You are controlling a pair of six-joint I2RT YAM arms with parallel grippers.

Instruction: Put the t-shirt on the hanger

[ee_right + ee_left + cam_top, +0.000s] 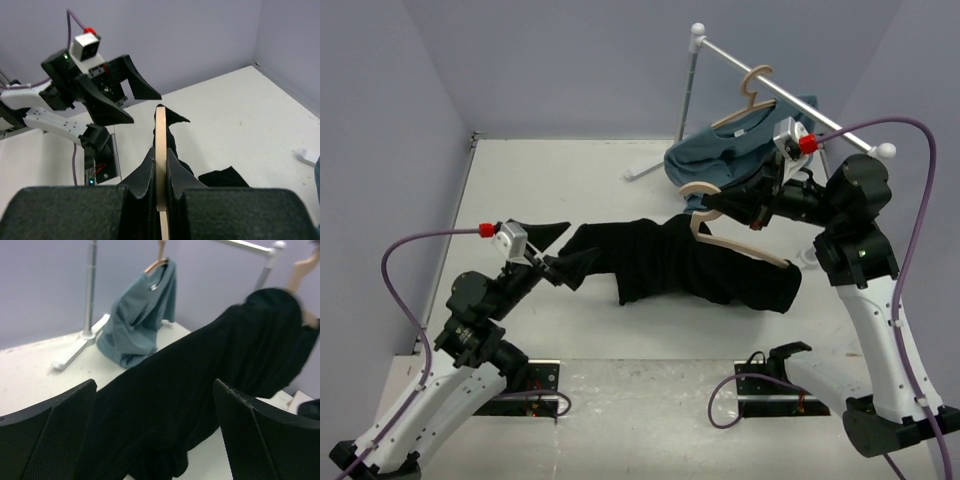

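The black t-shirt hangs in the air above the middle of the table. Its right part is lifted onto the pale wooden hanger. My right gripper is shut on the hanger near its hook and holds it above the table. In the right wrist view the fingers pinch the hanger edge-on, and black fabric hangs at its far tip. My left gripper is open at the shirt's left end. In the left wrist view the t-shirt lies between its spread fingers without being gripped.
A white clothes rack stands at the back right, with its foot on the table. A second hanger on it carries a teal-blue shirt, which also shows in the left wrist view. Walls close in the table.
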